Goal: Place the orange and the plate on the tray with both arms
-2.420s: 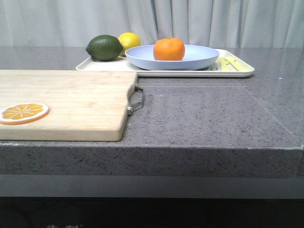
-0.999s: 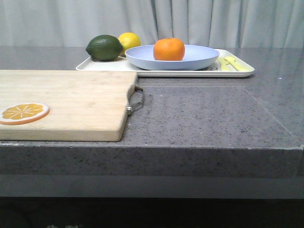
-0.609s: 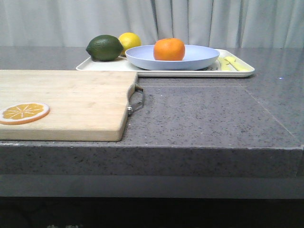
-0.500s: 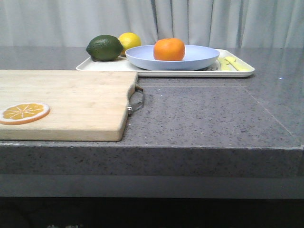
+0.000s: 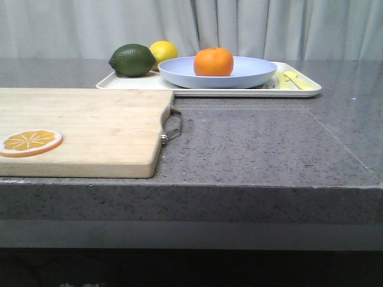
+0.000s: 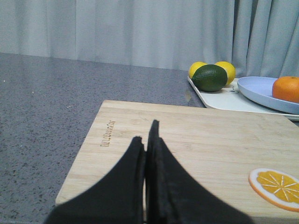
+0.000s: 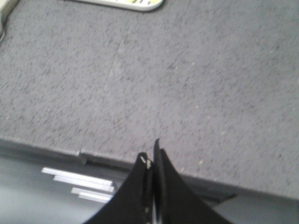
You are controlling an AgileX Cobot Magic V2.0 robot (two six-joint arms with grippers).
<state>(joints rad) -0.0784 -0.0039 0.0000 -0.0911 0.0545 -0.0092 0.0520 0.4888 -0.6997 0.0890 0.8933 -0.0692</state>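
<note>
The orange (image 5: pixel 213 62) sits in the pale lavender-blue plate (image 5: pixel 239 76), and the plate rests on the cream-white tray (image 5: pixel 137 84) at the back of the counter. In the left wrist view the orange (image 6: pixel 287 88), the plate (image 6: pixel 259 91) and the tray (image 6: pixel 219 99) show at the far right. My left gripper (image 6: pixel 145 135) is shut and empty, above the near part of the wooden cutting board (image 6: pixel 201 140). My right gripper (image 7: pixel 151 155) is shut and empty, over the counter's front edge, far from the tray (image 7: pixel 135 3). Neither arm shows in the front view.
A dark green lime (image 5: pixel 131 60) and a yellow lemon (image 5: pixel 164 52) lie on the tray's left part; pale yellow pieces (image 5: pixel 293 79) on its right end. The wooden cutting board (image 5: pixel 84 128) with a metal handle (image 5: pixel 172 125) carries an orange slice disc (image 5: pixel 31 142).
</note>
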